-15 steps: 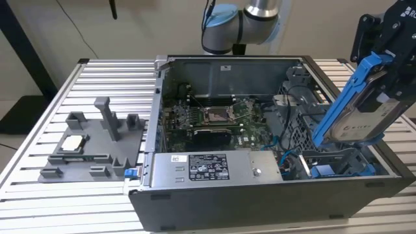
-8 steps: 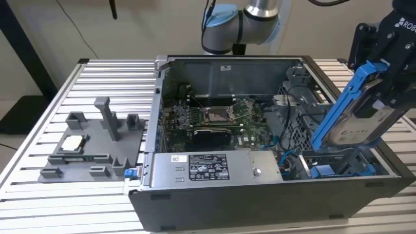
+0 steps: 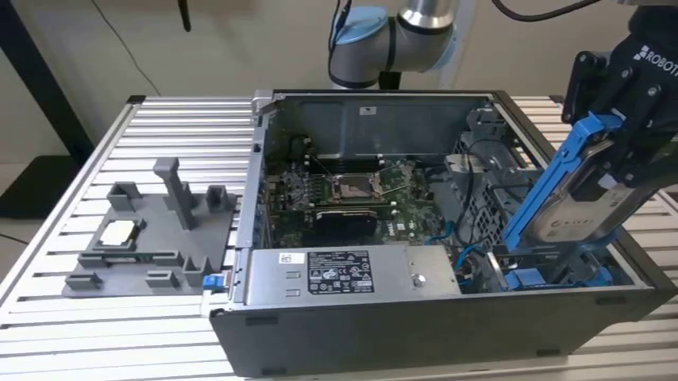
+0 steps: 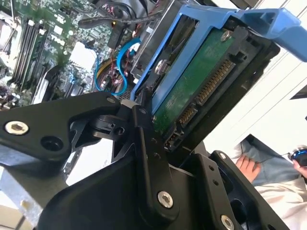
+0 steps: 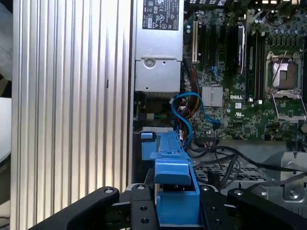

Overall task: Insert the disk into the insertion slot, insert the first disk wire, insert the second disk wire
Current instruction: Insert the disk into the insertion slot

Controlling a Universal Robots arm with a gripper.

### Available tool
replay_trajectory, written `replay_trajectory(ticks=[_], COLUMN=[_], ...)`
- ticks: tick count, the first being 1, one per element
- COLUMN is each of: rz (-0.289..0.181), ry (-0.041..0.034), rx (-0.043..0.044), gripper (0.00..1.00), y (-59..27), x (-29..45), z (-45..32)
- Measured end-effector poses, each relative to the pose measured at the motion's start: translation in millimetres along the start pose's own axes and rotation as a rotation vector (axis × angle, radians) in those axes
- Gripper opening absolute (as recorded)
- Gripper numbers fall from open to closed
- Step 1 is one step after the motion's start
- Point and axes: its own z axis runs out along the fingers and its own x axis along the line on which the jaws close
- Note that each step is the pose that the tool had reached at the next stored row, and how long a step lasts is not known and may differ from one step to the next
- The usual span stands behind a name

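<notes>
My gripper (image 3: 612,151) is shut on the disk (image 3: 580,208), a silver-grey drive in a bright blue carrier. I hold it steeply tilted over the front corner of the open computer case on the exterior view's right. Its lower end reaches down to the insertion slot (image 3: 553,276), a dark bay with blue plastic at its edges. The second wrist view shows the disk (image 4: 194,84) from its green circuit-board side, connector pins exposed, between my black fingers (image 4: 144,143). In the first wrist view the blue carrier (image 5: 173,177) runs out from my gripper (image 5: 175,213). Blue cables (image 5: 184,112) loop beside the bay.
The open case (image 3: 424,333) stands on a slatted aluminium table (image 3: 159,135), with the motherboard (image 3: 360,190) and a grey labelled power-supply box (image 3: 339,274) inside. A grey plastic fixture tray (image 3: 148,238) lies on the exterior view's left. A person's hand (image 4: 247,167) shows beyond the table.
</notes>
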Motion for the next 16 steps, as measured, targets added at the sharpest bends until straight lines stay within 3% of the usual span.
replay_trajectory(ticks=[16], rz=[0.003], ry=[-0.0003], rx=[0.001], gripper=[0.33], y=[-2.8], x=[0.1], z=[18.7])
